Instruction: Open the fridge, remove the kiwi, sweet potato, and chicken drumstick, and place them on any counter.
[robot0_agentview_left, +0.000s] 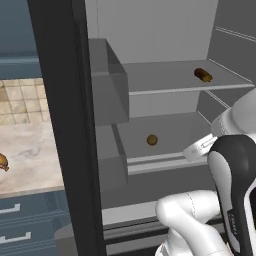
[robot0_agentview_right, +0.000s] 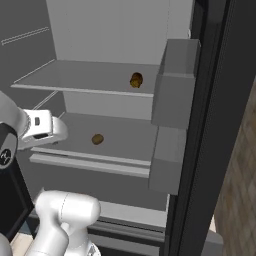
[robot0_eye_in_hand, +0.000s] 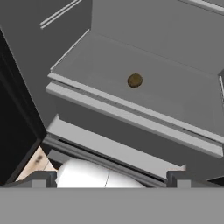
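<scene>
With the fridge (robot0_agentview_left: 65, 125) open and the chicken drumstick (robot0_agentview_left: 3, 162) already on the tabletop (robot0_agentview_left: 30, 150) at nine o'clock, the claw (robot0_eye_in_hand: 109, 181), spread apart and empty, faces the kiwi (robot0_eye_in_hand: 134, 80) on the lower shelf (robot0_eye_in_hand: 175, 96), the sweet potato (robot0_agentview_left: 203, 75) above at one o'clock.

Kitchen, open fridge (robot0_agentview_left: 165, 30), stone counter (robot0_agentview_left: 27, 150)

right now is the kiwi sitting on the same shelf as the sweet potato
No, the kiwi lies alone on the lower shelf, while the sweet potato lies on the shelf above.
</scene>
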